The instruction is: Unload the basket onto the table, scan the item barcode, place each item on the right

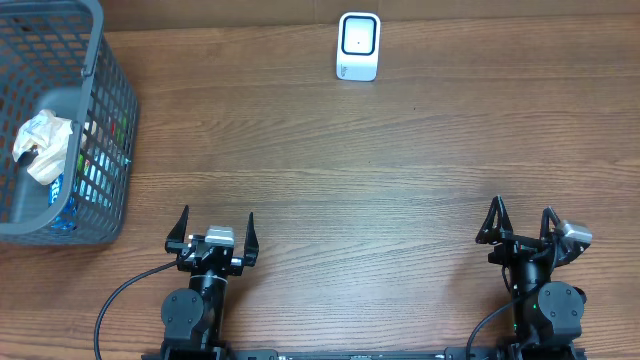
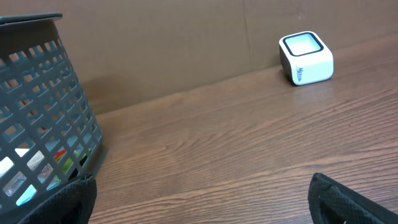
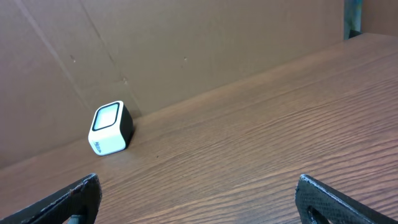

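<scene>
White scanner (image 1: 358, 45), one; grey basket (image 1: 108, 120), one

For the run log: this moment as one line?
left gripper open, empty | right gripper open, empty | items in basket | scanner untouched

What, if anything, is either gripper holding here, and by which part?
Nothing is held. The left gripper and the right gripper both stand open and empty.

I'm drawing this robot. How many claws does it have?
2. The left gripper is at the near edge by the gray basket; the right gripper is at the near edge on the other side.
</scene>
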